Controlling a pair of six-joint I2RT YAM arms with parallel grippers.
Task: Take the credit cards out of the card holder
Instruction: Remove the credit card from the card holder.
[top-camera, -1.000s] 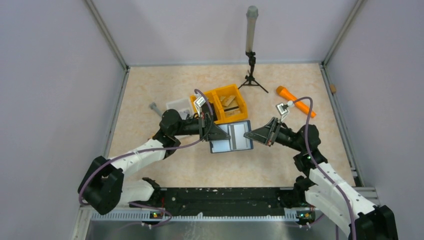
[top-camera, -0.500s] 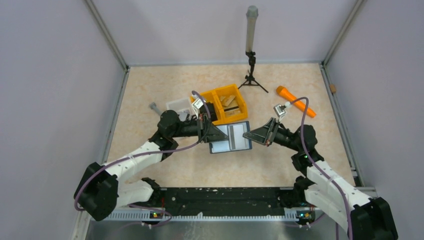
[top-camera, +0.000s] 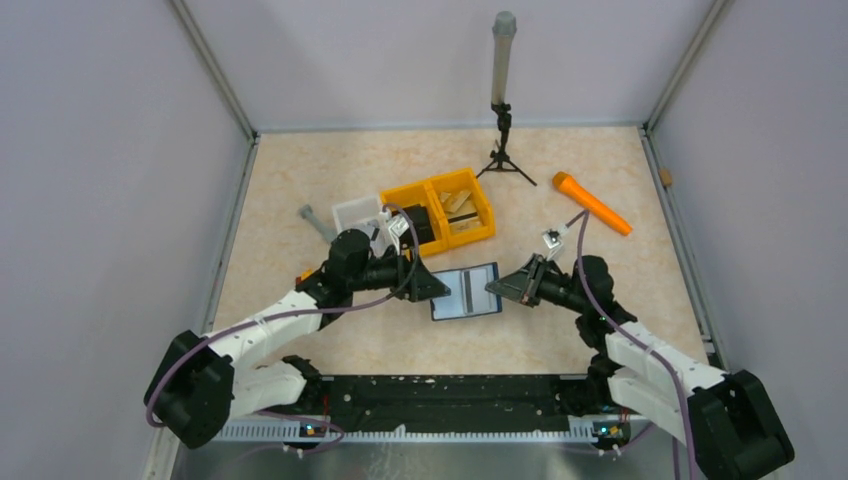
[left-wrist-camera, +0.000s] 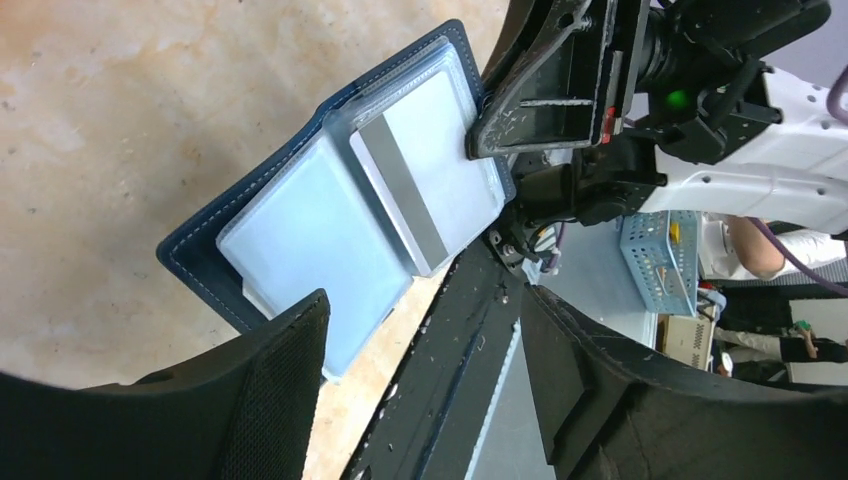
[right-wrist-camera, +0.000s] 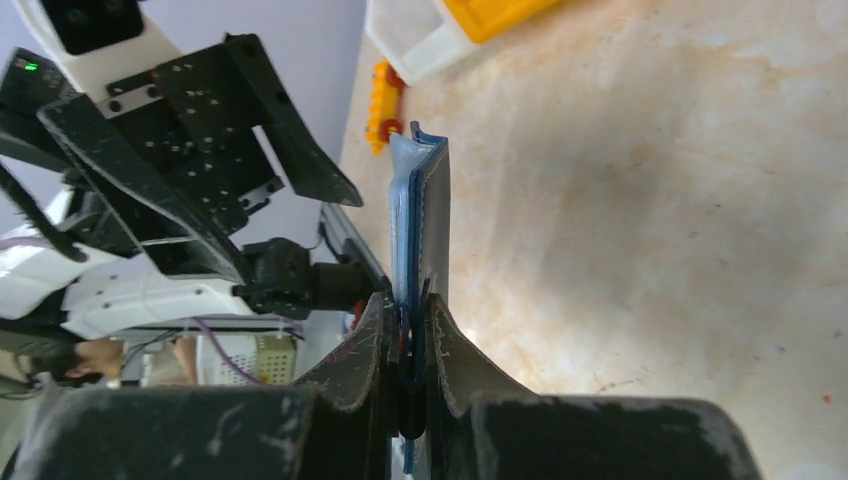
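The card holder (top-camera: 466, 292) is open, a navy wallet with pale blue pockets (left-wrist-camera: 300, 240) facing up just over the table. A silvery-grey credit card (left-wrist-camera: 420, 170) with a darker stripe sits in its right-hand pocket. My right gripper (top-camera: 497, 287) is shut on the holder's right edge, which the right wrist view shows edge-on (right-wrist-camera: 420, 220) between the fingers (right-wrist-camera: 408, 340). My left gripper (top-camera: 440, 290) stands open at the holder's left side, jaws wide apart (left-wrist-camera: 425, 390) with nothing between them.
A yellow two-compartment bin (top-camera: 478, 232) with a black block (top-camera: 418, 222) stands behind the holder. Beside it are a clear small box (top-camera: 358, 212) and a grey bolt (top-camera: 312, 218). An orange tool (top-camera: 592, 203) lies at the right, and a tripod with a tube (top-camera: 503, 100) stands at the back.
My left gripper has opened and let go of the holder's left side. Both arms and the holder have come nearer the front edge and lower.
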